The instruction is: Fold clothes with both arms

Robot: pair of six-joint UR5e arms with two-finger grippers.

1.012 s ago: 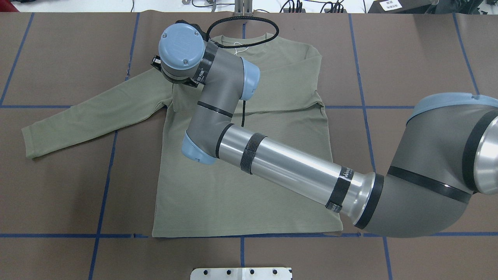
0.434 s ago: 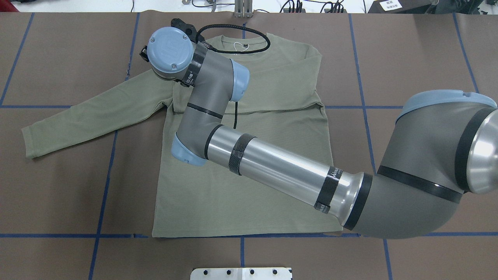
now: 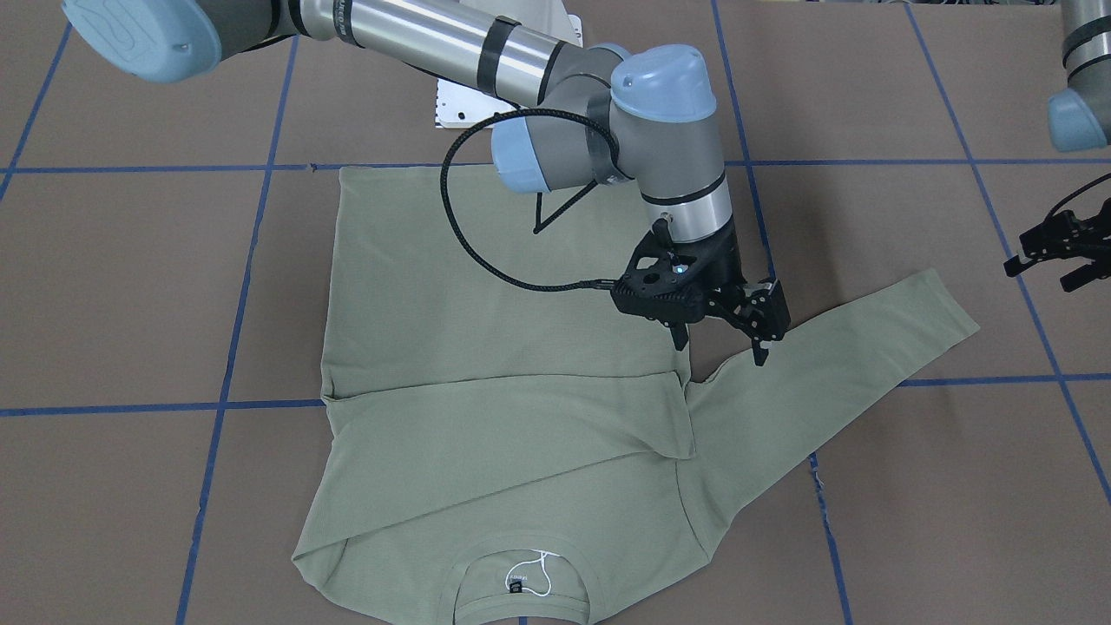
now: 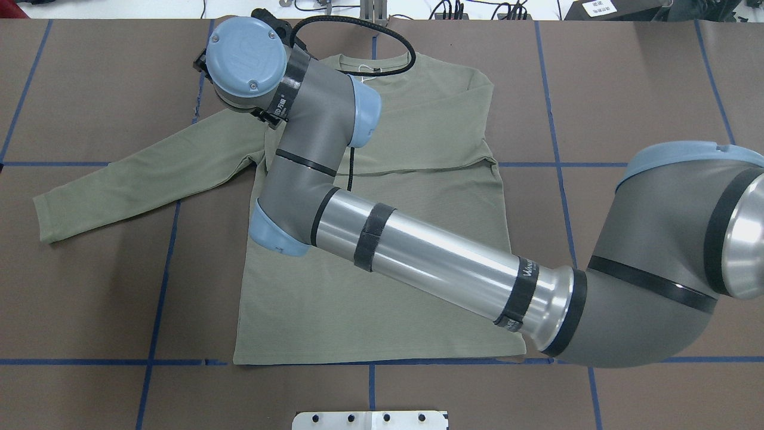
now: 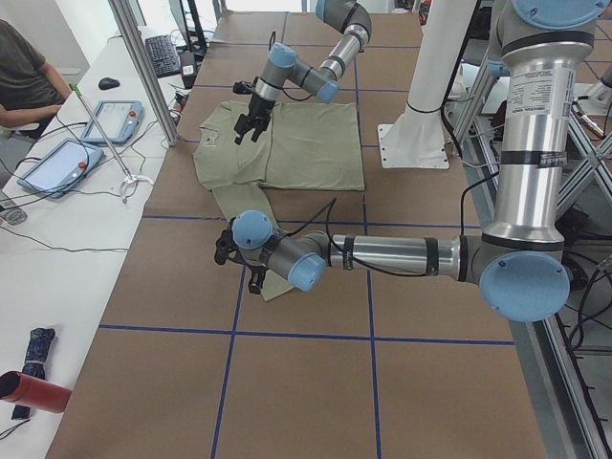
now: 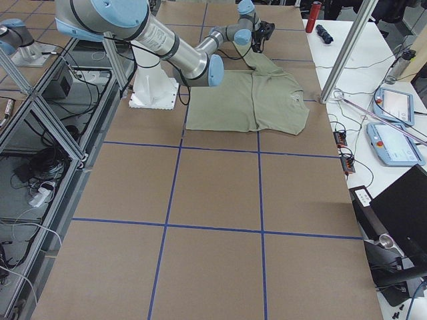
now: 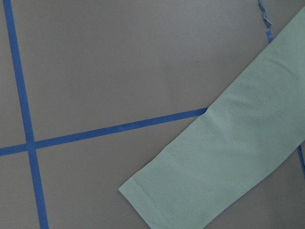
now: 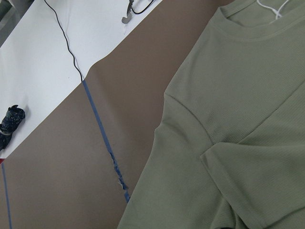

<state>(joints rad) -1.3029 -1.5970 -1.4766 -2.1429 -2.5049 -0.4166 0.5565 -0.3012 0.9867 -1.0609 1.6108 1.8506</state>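
Observation:
The pale green shirt (image 4: 334, 322) lies flat on the brown table, neck at the far edge. One sleeve is folded across the chest. The other sleeve (image 4: 143, 173) stretches out sideways. My right arm (image 4: 430, 257) reaches across the shirt. Its gripper (image 3: 719, 347) hangs open and empty high above the shoulder end of the stretched sleeve (image 3: 851, 347). In the overhead view its wrist hides it. My left gripper (image 3: 1039, 276) hovers open near the cuff (image 7: 190, 191), holding nothing.
Blue tape lines cross the table. The white pedestal base (image 4: 370, 420) stands at the near edge behind the shirt's hem. A white desk with tablets (image 5: 57, 163), a metal post (image 5: 143, 67) and a seated person (image 5: 19, 76) lie beyond the far edge.
My right gripper has risen and opened, staying over nearly the same spot. The shirt has not shifted.

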